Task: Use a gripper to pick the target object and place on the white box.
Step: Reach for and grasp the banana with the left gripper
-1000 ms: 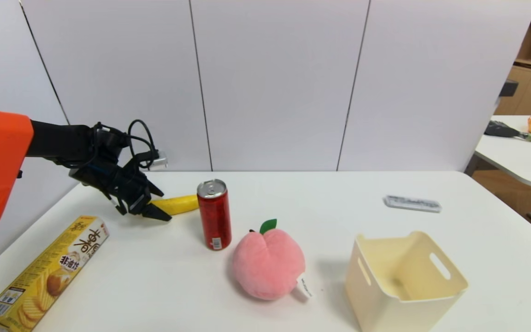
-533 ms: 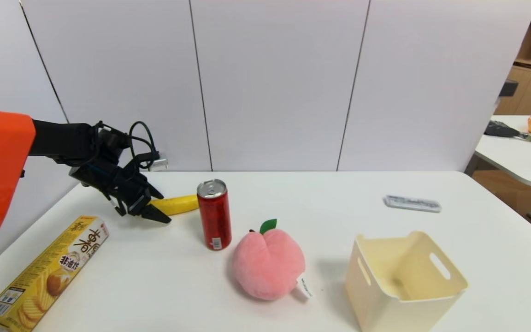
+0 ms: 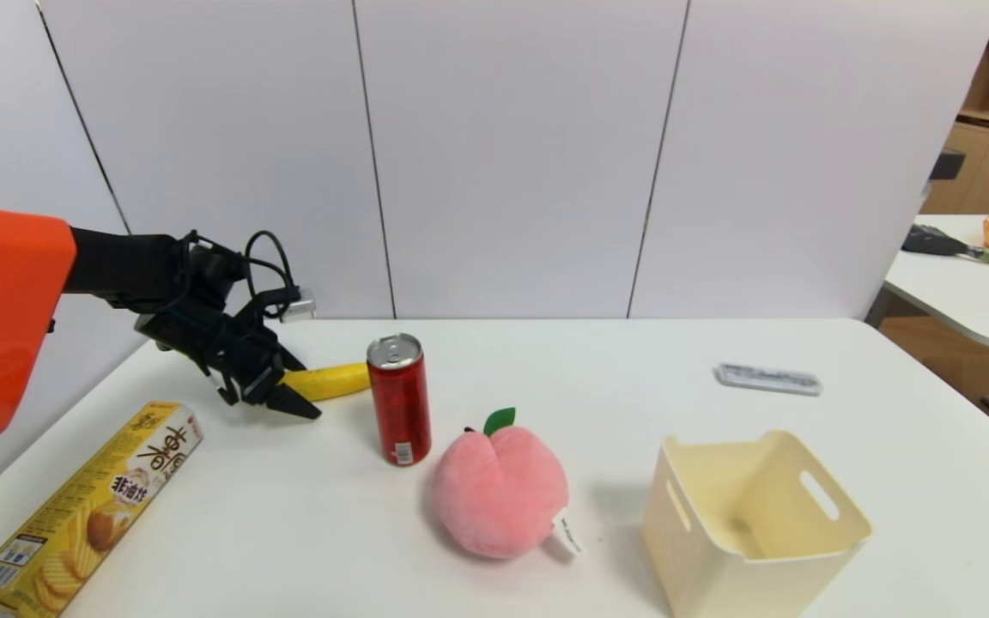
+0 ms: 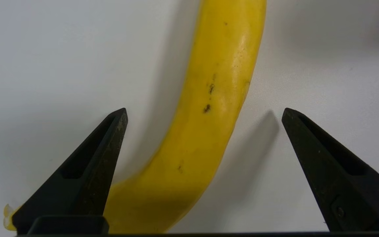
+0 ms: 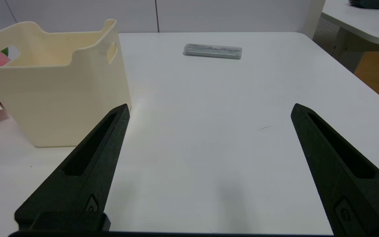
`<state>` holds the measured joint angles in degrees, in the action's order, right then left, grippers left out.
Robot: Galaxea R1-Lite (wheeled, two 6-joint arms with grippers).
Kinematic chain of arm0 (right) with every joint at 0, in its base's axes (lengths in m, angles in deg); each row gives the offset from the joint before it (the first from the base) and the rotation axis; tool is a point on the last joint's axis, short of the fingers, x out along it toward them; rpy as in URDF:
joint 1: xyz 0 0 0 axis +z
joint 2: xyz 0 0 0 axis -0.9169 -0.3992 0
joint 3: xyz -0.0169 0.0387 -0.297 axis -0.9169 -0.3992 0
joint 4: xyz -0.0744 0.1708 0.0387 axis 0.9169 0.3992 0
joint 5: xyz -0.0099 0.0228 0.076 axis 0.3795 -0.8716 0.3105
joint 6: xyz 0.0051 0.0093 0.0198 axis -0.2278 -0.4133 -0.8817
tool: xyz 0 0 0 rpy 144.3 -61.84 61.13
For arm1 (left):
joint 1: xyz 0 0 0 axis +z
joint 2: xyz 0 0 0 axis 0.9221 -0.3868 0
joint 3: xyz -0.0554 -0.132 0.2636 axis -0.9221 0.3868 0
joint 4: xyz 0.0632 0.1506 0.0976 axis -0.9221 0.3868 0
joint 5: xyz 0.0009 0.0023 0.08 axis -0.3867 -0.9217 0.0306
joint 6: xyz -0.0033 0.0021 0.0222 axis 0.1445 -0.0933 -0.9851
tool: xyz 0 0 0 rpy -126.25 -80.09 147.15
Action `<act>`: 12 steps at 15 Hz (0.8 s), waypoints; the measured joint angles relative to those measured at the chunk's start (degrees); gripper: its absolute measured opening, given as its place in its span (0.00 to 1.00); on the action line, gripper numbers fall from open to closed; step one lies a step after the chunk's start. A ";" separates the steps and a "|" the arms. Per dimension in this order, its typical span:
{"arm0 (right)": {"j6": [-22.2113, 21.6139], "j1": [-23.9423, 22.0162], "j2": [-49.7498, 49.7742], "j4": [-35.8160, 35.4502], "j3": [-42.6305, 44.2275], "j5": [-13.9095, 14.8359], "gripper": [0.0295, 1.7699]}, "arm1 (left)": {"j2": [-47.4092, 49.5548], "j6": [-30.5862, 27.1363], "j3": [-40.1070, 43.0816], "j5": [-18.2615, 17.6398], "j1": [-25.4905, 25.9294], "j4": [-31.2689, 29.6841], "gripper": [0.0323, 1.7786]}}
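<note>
The banana point(image 4: 209, 108) has smooth, faintly glossy skin with small dark specks. The left gripper point(image 4: 204, 113) has matt black plastic fingers point(image 4: 87, 171). The desk point(image 3: 546, 360) is smooth, matt white. The box point(image 3: 752, 524) is smooth cream plastic. The can point(image 3: 398, 399) is shiny metal, the peach point(image 3: 499, 493) soft plush cloth, the carton point(image 3: 87, 506) glossy printed card.

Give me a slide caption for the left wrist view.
Open left gripper straddling the yellow banana lying on the white table.
</note>
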<state>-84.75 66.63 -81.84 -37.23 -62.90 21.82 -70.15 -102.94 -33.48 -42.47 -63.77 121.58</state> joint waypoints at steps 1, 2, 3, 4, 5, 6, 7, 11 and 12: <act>0.02 0.00 0.00 0.00 0.00 0.02 0.96 | -0.02 0.00 0.00 0.01 -0.01 0.00 0.95; 0.00 0.00 0.00 0.00 0.00 0.04 0.96 | -0.05 -0.02 0.00 0.00 -0.06 0.00 0.95; 0.00 0.00 0.00 0.01 0.00 0.04 0.96 | -0.05 0.00 0.00 0.01 -0.12 0.06 0.88; 0.00 0.00 0.00 0.01 0.00 0.06 0.96 | -0.05 0.00 0.00 0.01 -0.15 0.12 0.78; 0.02 0.00 0.00 0.00 0.00 0.02 0.96 | -0.07 0.00 0.05 0.01 -0.21 0.15 0.69; 0.00 0.00 0.00 0.00 0.00 0.04 0.96 | -0.11 0.00 0.11 0.04 -0.23 0.12 0.61; 0.02 0.00 0.00 0.00 0.00 0.04 0.96 | -0.11 -0.02 0.13 0.01 -0.23 0.12 0.54; 0.00 0.00 0.00 0.00 0.00 0.00 0.96 | -0.16 0.05 0.18 -0.05 -0.50 0.17 0.27; 0.02 0.00 0.00 0.01 0.00 0.00 0.96 | -0.16 0.05 0.18 -0.05 -0.56 0.17 0.27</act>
<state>-84.72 66.63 -81.84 -37.22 -62.90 21.82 -70.31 -102.89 -33.30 -42.52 -64.33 121.75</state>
